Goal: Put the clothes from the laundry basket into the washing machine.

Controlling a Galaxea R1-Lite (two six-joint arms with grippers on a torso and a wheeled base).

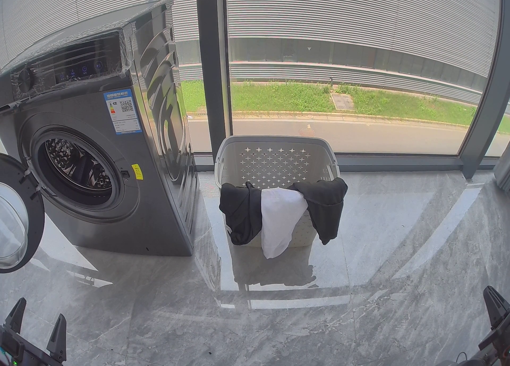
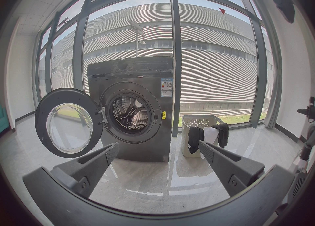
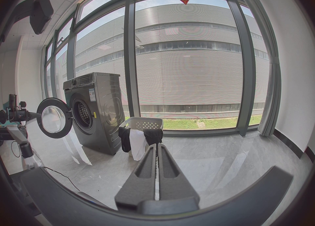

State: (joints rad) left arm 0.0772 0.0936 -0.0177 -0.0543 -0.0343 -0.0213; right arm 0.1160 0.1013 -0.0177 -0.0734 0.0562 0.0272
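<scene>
At ten o'clock in my head view stands the large grey front-loading washing machine (image 1: 95,133). Its round glass-windowed door (image 1: 13,213) is swung fully open toward nine o'clock, and the steel drum (image 1: 77,170) looks empty. Just beside the machine, near twelve o'clock, sits the white perforated plastic laundry basket (image 1: 276,160). Three garments hang over its near rim: a black cloth (image 1: 241,213) at the eleven o'clock end, a white cloth (image 1: 279,221) in the middle and a second black cloth (image 1: 324,205) at the one o'clock end.

My left gripper (image 2: 158,146) sits low at seven o'clock, well apart from the basket, its dark fingers spread wide and holding nothing. My right gripper (image 3: 157,148), low at five o'clock, has its fingers pressed together, also empty.

I judge the task barely begun: the door is ready, but every garment has yet to be picked up and loaded.
</scene>
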